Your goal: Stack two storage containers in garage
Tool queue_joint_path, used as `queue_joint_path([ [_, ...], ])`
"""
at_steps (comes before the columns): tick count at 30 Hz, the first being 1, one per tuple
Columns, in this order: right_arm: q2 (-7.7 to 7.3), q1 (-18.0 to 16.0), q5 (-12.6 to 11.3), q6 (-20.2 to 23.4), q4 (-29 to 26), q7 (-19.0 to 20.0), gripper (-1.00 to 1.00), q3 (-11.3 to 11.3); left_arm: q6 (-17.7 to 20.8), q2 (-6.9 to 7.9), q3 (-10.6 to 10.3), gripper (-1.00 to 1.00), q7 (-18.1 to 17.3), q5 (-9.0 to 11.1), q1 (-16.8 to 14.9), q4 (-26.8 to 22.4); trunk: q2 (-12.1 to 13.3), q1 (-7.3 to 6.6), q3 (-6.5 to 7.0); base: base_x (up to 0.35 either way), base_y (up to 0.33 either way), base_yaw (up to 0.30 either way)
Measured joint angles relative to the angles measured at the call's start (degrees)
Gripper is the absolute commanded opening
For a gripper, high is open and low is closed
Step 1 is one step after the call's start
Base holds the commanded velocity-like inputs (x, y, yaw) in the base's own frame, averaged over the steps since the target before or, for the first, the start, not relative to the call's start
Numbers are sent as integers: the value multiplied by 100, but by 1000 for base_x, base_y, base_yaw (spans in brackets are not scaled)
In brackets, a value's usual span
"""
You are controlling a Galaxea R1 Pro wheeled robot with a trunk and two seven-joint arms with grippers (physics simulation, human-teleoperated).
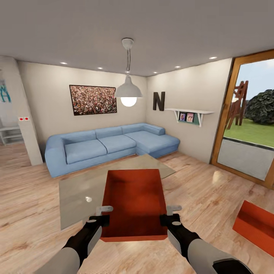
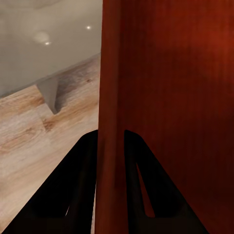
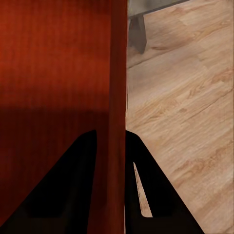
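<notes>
The left gripper (image 1: 103, 214) pinches the left wall of a red-orange storage container (image 1: 134, 201), and the right gripper (image 1: 170, 213) clamps its right wall. The bin hangs above the glass coffee table (image 1: 80, 190). At four o'clock, the second container (image 1: 255, 225) rests on the wood-plank flooring (image 1: 30, 213). At twelve o'clock stands a blue sofa (image 1: 110, 144).
</notes>
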Motion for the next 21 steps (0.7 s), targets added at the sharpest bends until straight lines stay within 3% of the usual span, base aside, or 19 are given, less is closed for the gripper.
queue_joint_path([
  [21, 0, 0, 1, 0, 0, 0, -100, 0, 0, 0, 2, -100, -1, -2, 0, 0, 0, 0, 56, 0, 0, 273],
])
